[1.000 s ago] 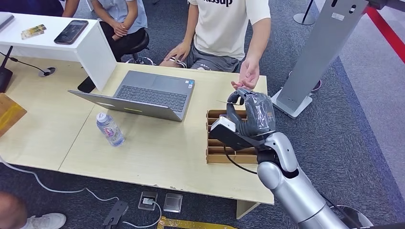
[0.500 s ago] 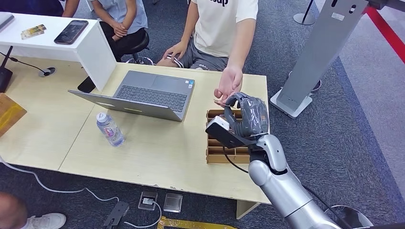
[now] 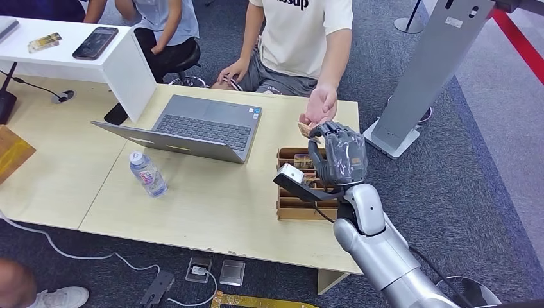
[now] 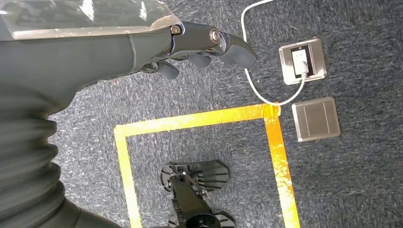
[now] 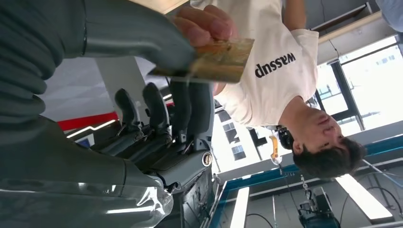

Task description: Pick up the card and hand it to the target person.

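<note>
The card (image 3: 304, 128) is a small tan rectangle just above the wooden card holder (image 3: 292, 208). My right hand (image 3: 337, 157) is raised over the holder. In the right wrist view it pinches the card (image 5: 218, 59) between its thumb and dark fingers (image 5: 190, 107). The person in the white T-shirt reaches a hand (image 3: 321, 102) across the table's far edge, and its fingertips (image 5: 204, 21) grip the card's other end. My left hand (image 4: 190, 47) hangs over the carpet, fingers loosely apart, holding nothing.
An open laptop (image 3: 192, 128) and a water bottle (image 3: 147, 173) stand left of the holder. A phone (image 3: 96, 43) lies on the white shelf at the back left. A grey stand (image 3: 423, 70) rises right of the table. Floor sockets (image 4: 302, 59) and yellow tape mark the carpet.
The person's hand came down to the card and now grips it. My right hand has shifted slightly, staying above the holder with the card.
</note>
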### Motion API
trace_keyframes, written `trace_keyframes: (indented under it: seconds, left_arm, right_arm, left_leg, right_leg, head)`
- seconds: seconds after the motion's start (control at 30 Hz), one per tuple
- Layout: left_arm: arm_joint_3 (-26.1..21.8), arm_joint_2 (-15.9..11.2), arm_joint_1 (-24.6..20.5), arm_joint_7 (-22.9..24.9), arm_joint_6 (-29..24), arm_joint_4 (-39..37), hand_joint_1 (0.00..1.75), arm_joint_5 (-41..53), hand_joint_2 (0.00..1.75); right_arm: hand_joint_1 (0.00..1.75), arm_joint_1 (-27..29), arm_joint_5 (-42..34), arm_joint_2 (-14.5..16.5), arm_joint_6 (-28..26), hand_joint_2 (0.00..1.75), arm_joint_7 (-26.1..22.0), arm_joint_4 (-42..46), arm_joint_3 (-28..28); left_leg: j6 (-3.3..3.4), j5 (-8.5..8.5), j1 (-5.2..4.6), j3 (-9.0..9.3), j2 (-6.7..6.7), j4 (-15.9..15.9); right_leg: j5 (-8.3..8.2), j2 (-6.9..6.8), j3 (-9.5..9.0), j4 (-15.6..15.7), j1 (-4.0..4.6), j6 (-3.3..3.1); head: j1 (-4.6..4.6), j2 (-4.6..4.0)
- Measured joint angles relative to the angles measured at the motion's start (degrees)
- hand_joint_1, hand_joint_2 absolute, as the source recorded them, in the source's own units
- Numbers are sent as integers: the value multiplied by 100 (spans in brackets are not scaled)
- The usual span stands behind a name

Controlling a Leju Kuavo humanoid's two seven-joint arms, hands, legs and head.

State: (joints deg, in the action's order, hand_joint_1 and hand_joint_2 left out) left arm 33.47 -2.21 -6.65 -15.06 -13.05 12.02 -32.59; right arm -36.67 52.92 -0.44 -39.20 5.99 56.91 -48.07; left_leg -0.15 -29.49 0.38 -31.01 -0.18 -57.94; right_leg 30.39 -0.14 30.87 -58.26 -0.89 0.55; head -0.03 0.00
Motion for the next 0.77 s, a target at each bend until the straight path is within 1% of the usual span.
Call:
trace_keyframes:
  seconds: [0.13, 0.37, 0.6, 0.67, 0.77]
  left_arm:
    - [18, 0, 4, -28, 0, 0, 0, -65, 0]
    - [32, 0, 32, -69, 0, 0, 0, -204, 0]
    - [39, -2, 77, -136, 0, 0, 0, -300, 0]
    - [40, -3, 91, -145, 0, 0, 0, -325, 0]
    - [41, -9, 107, -154, 0, 0, 0, -360, 0]
  right_arm:
    - [0, 0, -425, 47, 13, 175, -163, -92, 47]
    - [0, 1, -1548, 95, 332, 175, -533, -167, 76]
    - [0, 13, -1847, 58, 495, 175, -366, -115, 82]
    - [0, 31, -2069, 25, 662, 175, -343, -55, 93]
    - [0, 70, -2594, -24, 1023, 175, -384, 60, 118]
  left_leg:
    - [0, 0, 0, 0, 0, 0]
    - [0, 0, 0, 0, 0, 0]
    - [0, 0, 0, 1, 0, 0]
    - [0, 0, 0, 1, 1, 0]
    - [0, 0, 0, 1, 1, 0]
  right_leg:
    - [0, 0, 0, 0, 0, 0]
    - [0, 0, 0, 0, 0, 0]
    - [0, 0, 1, 1, 0, 0]
    - [0, 0, 1, 1, 0, 0]
    - [0, 0, 1, 1, 0, 0]
  head:
    - [-1, 0]
    - [1, 0]
    - [-1, 0]
    - [-2, 0]
    - [-2, 0]
